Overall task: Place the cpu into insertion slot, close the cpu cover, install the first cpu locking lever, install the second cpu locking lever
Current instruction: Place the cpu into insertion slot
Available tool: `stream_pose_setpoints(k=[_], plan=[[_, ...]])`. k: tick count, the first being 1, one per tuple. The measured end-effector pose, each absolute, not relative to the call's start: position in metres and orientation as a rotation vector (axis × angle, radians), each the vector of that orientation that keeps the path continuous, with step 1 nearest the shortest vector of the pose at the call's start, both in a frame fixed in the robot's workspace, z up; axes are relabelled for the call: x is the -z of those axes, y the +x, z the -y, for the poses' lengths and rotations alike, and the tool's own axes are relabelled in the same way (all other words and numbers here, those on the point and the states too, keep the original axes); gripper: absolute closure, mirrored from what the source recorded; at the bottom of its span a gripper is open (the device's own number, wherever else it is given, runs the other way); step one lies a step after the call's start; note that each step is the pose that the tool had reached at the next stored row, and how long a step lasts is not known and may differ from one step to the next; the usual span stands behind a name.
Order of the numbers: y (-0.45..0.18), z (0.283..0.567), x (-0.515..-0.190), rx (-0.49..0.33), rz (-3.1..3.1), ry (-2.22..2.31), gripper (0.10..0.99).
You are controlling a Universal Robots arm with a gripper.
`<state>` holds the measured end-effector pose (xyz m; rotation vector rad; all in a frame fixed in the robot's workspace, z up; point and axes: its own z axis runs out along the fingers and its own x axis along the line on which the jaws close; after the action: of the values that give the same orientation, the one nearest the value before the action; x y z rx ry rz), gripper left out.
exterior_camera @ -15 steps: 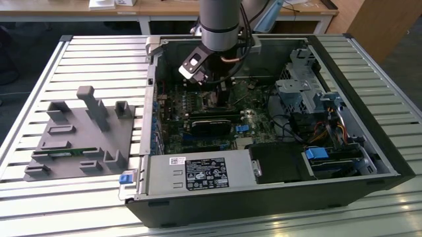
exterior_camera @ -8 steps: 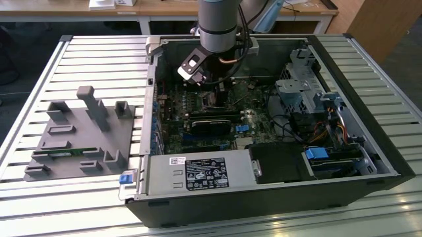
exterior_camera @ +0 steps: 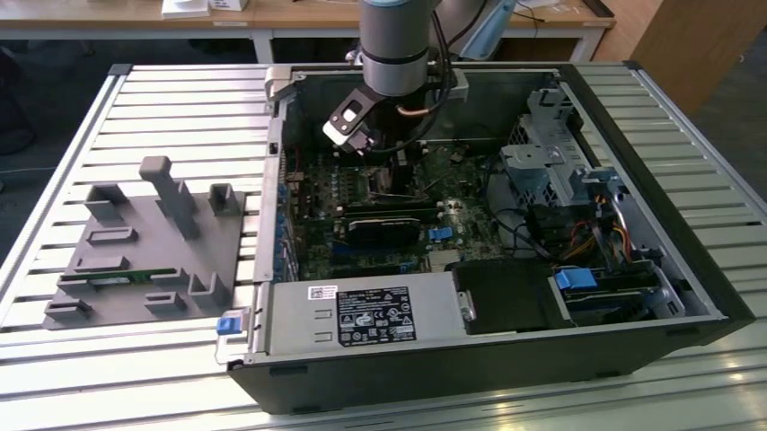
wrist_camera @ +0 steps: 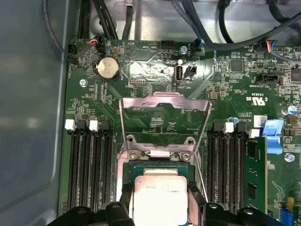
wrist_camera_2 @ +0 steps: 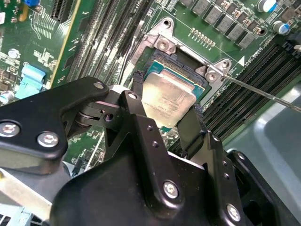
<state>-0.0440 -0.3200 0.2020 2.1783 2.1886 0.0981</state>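
While the 2 fingers [wrist_camera_2: 194, 128] are pinching the cpu [wrist_camera_2: 168, 99] by opposite edges, they are holding it directly over the insertion slot [wrist_camera_2: 184, 60], with the cpu cover [wrist_camera: 162, 100] standing open.

bright, even light with soft glare on the cpu [wrist_camera_2: 167, 96], close foreground slightly out of focus.

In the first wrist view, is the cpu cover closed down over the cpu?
No, the cpu cover stands swung open, clear of the cpu, whose metal top is left uncovered.
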Motion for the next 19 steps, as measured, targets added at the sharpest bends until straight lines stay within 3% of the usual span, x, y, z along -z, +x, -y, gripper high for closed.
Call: stream_pose_setpoints(k=[19], plan=[[-0.0445, 0.32, -0.1933, -0.096, -2.184, 2.183, 0.545]])
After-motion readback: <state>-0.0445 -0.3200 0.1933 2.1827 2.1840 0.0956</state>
